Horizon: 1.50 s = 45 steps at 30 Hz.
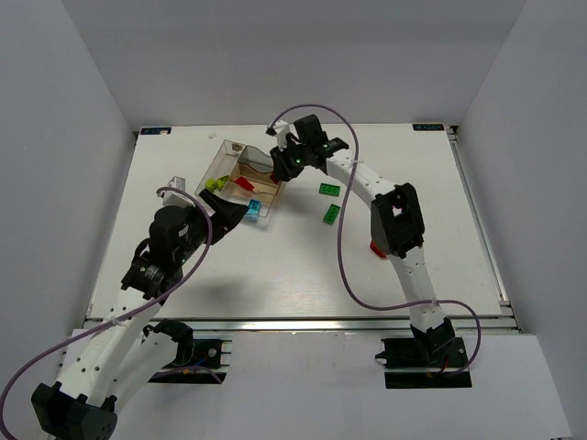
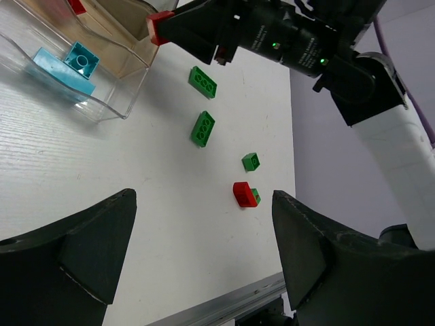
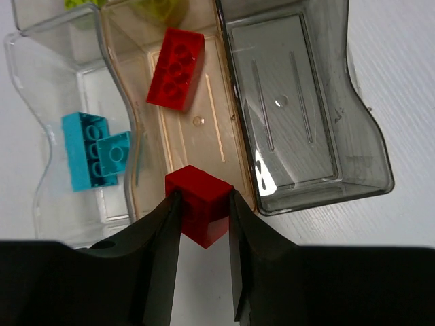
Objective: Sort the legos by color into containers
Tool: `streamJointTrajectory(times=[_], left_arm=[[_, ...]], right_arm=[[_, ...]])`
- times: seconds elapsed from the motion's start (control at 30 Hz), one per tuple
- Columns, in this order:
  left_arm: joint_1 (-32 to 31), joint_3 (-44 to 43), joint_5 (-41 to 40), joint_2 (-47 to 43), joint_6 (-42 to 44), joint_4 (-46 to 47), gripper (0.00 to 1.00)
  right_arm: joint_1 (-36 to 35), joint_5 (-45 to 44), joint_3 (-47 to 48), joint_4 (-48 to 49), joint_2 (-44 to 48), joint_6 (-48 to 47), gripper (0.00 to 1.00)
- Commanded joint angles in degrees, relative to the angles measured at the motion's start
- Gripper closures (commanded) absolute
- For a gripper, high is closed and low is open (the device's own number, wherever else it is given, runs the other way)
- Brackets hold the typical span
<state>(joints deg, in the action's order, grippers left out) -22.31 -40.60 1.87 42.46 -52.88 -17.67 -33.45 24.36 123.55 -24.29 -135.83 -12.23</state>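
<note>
My right gripper (image 3: 203,198) is shut on a small red brick (image 3: 202,185), held over the near rim of the clear brownish tray (image 3: 353,136), above the middle compartment. A longer red brick (image 3: 176,69) lies in that compartment. Two light blue bricks (image 3: 88,159) lie in the left compartment, and a yellow-green one (image 3: 160,8) shows at the far end. The right compartment holds nothing. My left gripper (image 2: 204,204) hangs open over bare table beside the tray (image 1: 229,163), nothing between its fingers. Two dark green bricks (image 2: 203,82) (image 2: 203,128) lie loose on the table.
A small green brick (image 2: 250,161) and a red brick joined to a green one (image 2: 245,194) lie near the table's front right. The right arm (image 1: 394,220) reaches across above them. The metal table edge (image 2: 224,305) runs just below my left fingers.
</note>
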Motion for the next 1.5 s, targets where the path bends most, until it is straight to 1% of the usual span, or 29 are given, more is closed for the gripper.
streamJointTrajectory(times=[0.0,0.03,0.07,0.1,0.17,0.23,0.33,0.47,0.57,0.6,0.63,0.67,0.7,0.77,0.83,0.87,0.9,0.93,0.97,1.0,1.03,1.07,1.1,1.13,1.17,1.2,1.27,1.37,1.47], left_arm=[[-0.19,0.35,-0.55,-0.45,-1.08,-1.14,0.09],[-0.19,0.26,-0.46,-0.27,-1.08,-1.22,0.10],[-0.19,0.17,-0.29,0.17,-1.08,-1.23,0.10],[-0.19,0.08,-0.37,0.43,-0.99,-1.14,0.10],[-0.19,-0.09,-0.02,0.87,-0.73,-1.05,0.09],[-0.19,-0.09,0.15,1.40,-0.73,-0.52,0.09],[-0.19,0.17,0.77,2.10,-0.73,0.36,0.09],[-0.19,0.35,1.56,2.45,-0.91,0.97,0.09],[-0.19,0.17,2.43,2.98,-0.73,1.58,0.14],[-0.19,-0.18,2.87,3.24,-0.12,1.94,0.22],[-0.19,-0.36,4.10,4.38,0.15,2.37,0.27],[-0.19,-0.53,4.98,5.17,0.32,3.34,0.35],[-0.19,-0.79,6.03,6.14,0.50,4.04,0.55],[-0.72,-0.88,9.63,10.00,0.59,6.84,0.73],[-0.72,-1.23,12.18,13.07,0.50,8.87,0.85],[-0.72,-1.41,14.72,16.14,0.50,11.06,0.86],[-1.33,-1.67,15.61,17.82,0.67,11.86,0.88],[-1.95,-2.20,16.49,19.58,0.85,12.65,0.89],[-1.95,-3.51,17.81,21.25,1.03,13.27,0.88],[-2.91,-4.65,18.60,24.83,1.90,13.45,0.87],[-4.14,-5.88,19.22,26.78,2.34,13.54,0.85],[-4.93,-8.42,19.92,28.71,2.78,13.19,0.76],[-5.72,-9.66,20.28,32.30,3.48,13.01,0.69],[-7.21,-11.07,20.54,34.16,3.75,12.75,0.61],[-8.01,-13.26,20.54,35.58,3.93,12.40,0.49],[-8.71,-14.15,20.72,38.37,4.28,12.22,0.45],[-9.86,-15.91,20.46,40.33,4.37,12.05,0.41],[-11.26,-15.39,20.02,41.83,3.32,14.06,0.39],[-12.49,-14.86,19.23,41.66,2.87,14.25,0.39]], right_arm=[[-1.79,-3.09,0.73,5.48,0.04,-1.04,0.95],[-2.40,-4.31,0.38,5.66,0.04,-1.48,0.85],[-2.76,-4.67,0.29,6.01,-0.14,-1.48,0.80],[-2.85,-4.85,0.03,6.45,-0.05,-1.48,0.68],[-2.93,-4.94,-0.32,6.63,0.04,-1.40,0.61],[-3.11,-4.76,-1.11,6.71,0.56,-1.31,0.49],[-3.02,-4.50,-2.51,6.98,1.62,-1.39,0.43],[-2.85,-4.50,-2.52,6.98,2.23,-0.69,0.41],[-2.67,-4.32,-1.38,6.54,3.28,0.71,0.49],[-2.41,-4.41,-1.64,6.71,5.03,1.41,0.60],[-1.45,-4.50,-2.16,6.89,6.18,1.51,0.66],[-1.27,-4.76,-3.13,7.67,9.41,1.59,0.72],[-0.39,-5.11,-6.01,8.29,11.36,1.77,0.85],[1.36,-5.99,-10.06,9.61,17.66,1.16,1.00],[2.33,-5.47,-18.05,10.05,22.16,0.37,1.00],[4.60,-3.90,-21.04,10.06,24.54,-0.07,1.00],[5.58,-1.36,-26.72,8.66,28.91,-0.95,1.00],[6.81,3.54,-29.21,7.00,30.78,-3.30,1.00],[10.13,5.50,-31.50,4.89,34.02,-4.63,1.00],[11.29,7.52,-33.70,0.52,35.53,-6.04,0.94],[13.91,9.81,-37.46,-2.13,36.68,-7.44,0.84],[16.38,10.87,-38.98,-4.68,38.78,-10.33,0.78],[17.62,11.58,-40.39,-9.50,39.58,-11.58,0.65],[20.24,12.11,-42.58,-11.98,40.20,-13.07,0.56],[21.14,11.51,-43.21,-15.05,40.99,-16.91,0.49],[22.80,9.15,-44.00,-17.69,41.43,-18.86,0.35],[22.99,5.89,-48.03,-21.40,43.54,-22.12,0.25],[22.47,0.53,-55.76,-18.61,47.58,-23.89,0.18],[21.15,-3.87,-60.16,-14.65,48.38,-23.72,0.18]])
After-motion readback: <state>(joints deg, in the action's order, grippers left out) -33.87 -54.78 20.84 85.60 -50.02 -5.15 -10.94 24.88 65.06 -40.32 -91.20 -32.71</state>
